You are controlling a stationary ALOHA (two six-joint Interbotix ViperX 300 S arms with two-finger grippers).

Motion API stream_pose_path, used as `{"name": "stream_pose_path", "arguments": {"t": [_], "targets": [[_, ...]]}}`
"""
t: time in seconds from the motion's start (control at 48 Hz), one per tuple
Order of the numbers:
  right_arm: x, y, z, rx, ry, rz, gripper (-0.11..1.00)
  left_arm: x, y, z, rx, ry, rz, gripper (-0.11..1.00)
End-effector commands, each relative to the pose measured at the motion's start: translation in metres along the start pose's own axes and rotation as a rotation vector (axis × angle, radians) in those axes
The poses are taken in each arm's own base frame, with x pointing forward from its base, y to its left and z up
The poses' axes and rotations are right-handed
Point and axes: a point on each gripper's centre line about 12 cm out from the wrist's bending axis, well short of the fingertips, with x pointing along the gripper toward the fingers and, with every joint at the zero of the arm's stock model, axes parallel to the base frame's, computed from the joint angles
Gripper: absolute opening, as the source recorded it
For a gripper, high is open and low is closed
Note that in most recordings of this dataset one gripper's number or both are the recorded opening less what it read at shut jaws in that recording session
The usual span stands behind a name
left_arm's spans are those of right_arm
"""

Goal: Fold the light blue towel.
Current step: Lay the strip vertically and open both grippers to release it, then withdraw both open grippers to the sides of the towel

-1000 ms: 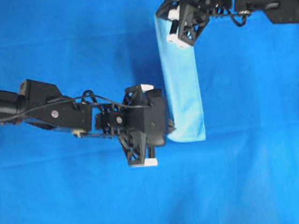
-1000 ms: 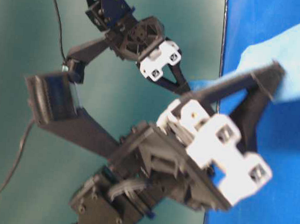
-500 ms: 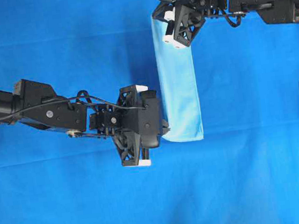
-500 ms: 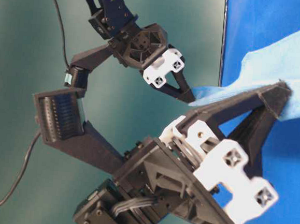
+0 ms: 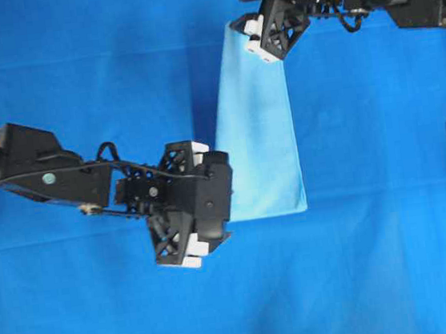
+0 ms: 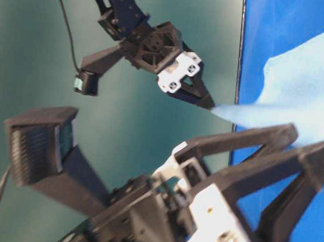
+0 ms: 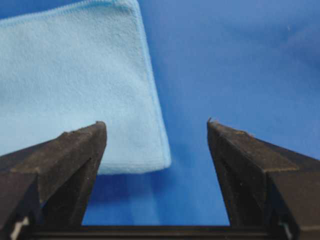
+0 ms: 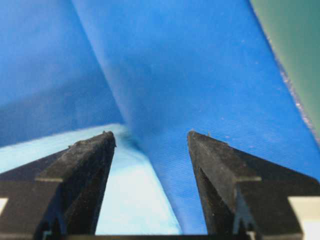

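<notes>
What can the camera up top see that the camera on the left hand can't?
Only the overhead view shows both arms, the right gripper open over the far end of the light blue towel, and the towel's whole folded shape above the blue table cover.

Only the left wrist view shows, close up, the left gripper with its jaws wide apart and nothing between them, plus the towel's thin stitched hem at its near corner.

Both show the towel still partly in the air above the blue cover and the left gripper beside its near corner.
</notes>
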Motion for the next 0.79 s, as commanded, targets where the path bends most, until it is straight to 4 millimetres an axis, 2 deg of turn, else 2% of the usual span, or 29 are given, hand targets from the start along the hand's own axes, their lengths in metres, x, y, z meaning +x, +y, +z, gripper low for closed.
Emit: {"name": "stream_pose_path", "arguments": {"t": [0.0,0.146,0.271,0.458,0.625,0.771], "targets": [[-0.021,-0.004,0.018,0.01,-0.057,-0.012,0.61,-0.024,0.001,0.013,-0.002,-0.034,0.002,0.74],[-0.047,-0.008,0.022,0.017,-0.081,-0.027,0.61,-0.046,0.006,0.008,-0.008,-0.047,0.011,0.74],[-0.073,-0.009,0.017,0.031,-0.113,-0.027,0.61,-0.066,0.016,0.002,-0.027,-0.072,0.034,0.74],[-0.111,0.001,-0.005,0.067,-0.185,0.018,0.61,-0.096,0.039,-0.009,-0.067,-0.201,0.098,0.73],[-0.146,0.019,-0.029,0.074,-0.281,0.102,0.61,-0.125,0.057,-0.023,-0.095,-0.359,0.168,0.73],[-0.164,0.03,-0.053,0.087,-0.328,0.168,0.61,-0.143,0.064,-0.04,-0.108,-0.439,0.21,0.73]]}}
